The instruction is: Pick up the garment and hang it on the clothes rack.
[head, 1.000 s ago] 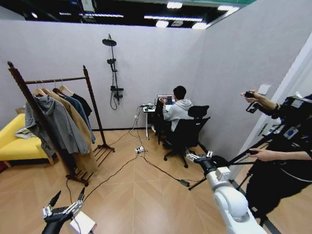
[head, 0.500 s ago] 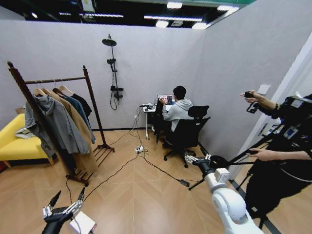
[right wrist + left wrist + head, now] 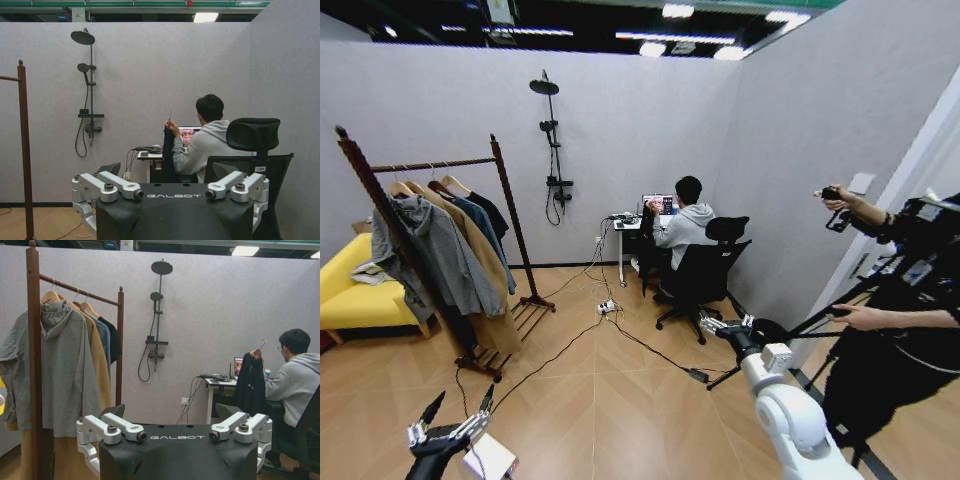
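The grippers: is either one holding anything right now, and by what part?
Neither. The left gripper and right gripper are both open and empty. The black jacket hangs from a seated person's hand, held by its hanger.

A black shower rail (image 3: 551, 140) is mounted on the far wall. A yellow sofa (image 3: 350, 297) stands at far left. A small white desk (image 3: 625, 226) carries a laptop (image 3: 658, 204). Black cables (image 3: 570, 345) cross the wooden floor.
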Motion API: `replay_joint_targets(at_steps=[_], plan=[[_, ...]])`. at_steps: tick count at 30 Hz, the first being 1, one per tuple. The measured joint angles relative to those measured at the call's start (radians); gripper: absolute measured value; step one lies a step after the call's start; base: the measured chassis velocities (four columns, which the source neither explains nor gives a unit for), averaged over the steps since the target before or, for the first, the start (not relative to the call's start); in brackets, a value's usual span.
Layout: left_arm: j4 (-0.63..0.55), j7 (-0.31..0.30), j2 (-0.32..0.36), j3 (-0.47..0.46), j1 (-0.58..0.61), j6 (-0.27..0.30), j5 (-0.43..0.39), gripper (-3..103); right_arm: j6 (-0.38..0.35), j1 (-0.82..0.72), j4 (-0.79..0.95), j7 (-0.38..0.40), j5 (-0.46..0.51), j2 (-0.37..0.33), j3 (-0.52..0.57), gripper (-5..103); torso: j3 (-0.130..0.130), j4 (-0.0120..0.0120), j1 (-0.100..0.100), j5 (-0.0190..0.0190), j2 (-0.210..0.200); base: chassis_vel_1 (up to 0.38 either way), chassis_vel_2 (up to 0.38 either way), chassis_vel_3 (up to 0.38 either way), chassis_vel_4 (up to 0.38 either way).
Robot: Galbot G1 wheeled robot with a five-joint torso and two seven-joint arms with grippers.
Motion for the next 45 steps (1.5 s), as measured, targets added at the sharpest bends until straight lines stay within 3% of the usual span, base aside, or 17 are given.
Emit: replay_joint_targets(at_steps=[18,26,29,32,34,37,40,41,43,45], plan=[[0.0,0.0,0.0,0.0,0.0,0.0,0.0,100,0.009,-0.01,0.005,-0.011,-0.004,0.001,0.003,100,0.0,0.0,0.0,-0.0002,0.0,-0.172,0.18,0.18,-0.173],[0.0,0.0,0.0,0.0,0.0,0.0,0.0,100,0.009,-0.012,0.011,-0.009,-0.003,0.001,0.004,100,0.0,0.0001,0.0,0.0005,0.0,-0.334,0.334,0.31,-0.318],[0.0,0.0,0.0,0.0,0.0,0.0,0.0,100,0.009,-0.012,0.012,-0.008,-0.003,0.001,0.004,100,0.0,0.0,0.0,-0.0009,0.0,-0.374,0.376,0.397,-0.361],[0.0,0.0,0.0,0.0,0.0,0.0,0.0,100,0.01,-0.015,0.012,-0.007,-0.003,0.001,0.004,100,0.0,0.0003,0.001,0.0008,0.0,-0.353,0.368,0.362,-0.366],[0.0,0.0,0.0,0.0,0.0,0.0,0.0,100,0.01,-0.016,0.012,-0.007,-0.003,0.002,0.004,100,0.0,-0.0001,0.0,-0.001,0.0,-0.361,0.352,0.357,-0.373],[0.0,0.0,0.0,0.0,0.0,0.0,0.0,100,0.011,-0.017,0.012,-0.007,-0.003,0.002,0.004,100,0.0,0.0,0.0,0.001,0.0,-0.354,0.357,0.344,-0.37],[0.0,0.0,0.0,0.0,0.0,0.0,0.0,100,0.012,-0.017,0.012,-0.007,-0.003,0.002,0.004,100,0.0,-0.0001,0.0,-0.0015,0.0,-0.353,0.344,0.348,-0.349],[0.0,0.0,0.0,0.0,0.0,0.0,0.0,100,0.013,-0.017,0.012,-0.007,-0.003,0.002,0.004,100,0.0,0.0,0.0,0.0007,0.0,-0.359,0.343,0.353,-0.365],[0.0,0.0,0.0,0.0,0.0,0.0,0.0,100,0.013,-0.017,0.012,-0.006,-0.003,0.002,0.004,100,0.0,0.0001,0.0,0.0009,0.0,-0.359,0.34,0.351,-0.365],[0.0,0.0,0.0,0.0,0.0,0.0,0.0,100,0.014,-0.016,0.013,-0.006,-0.003,0.001,0.004,100,0.0,0.0,0.0,-0.0013,0.0,-0.343,0.333,0.386,-0.373]])
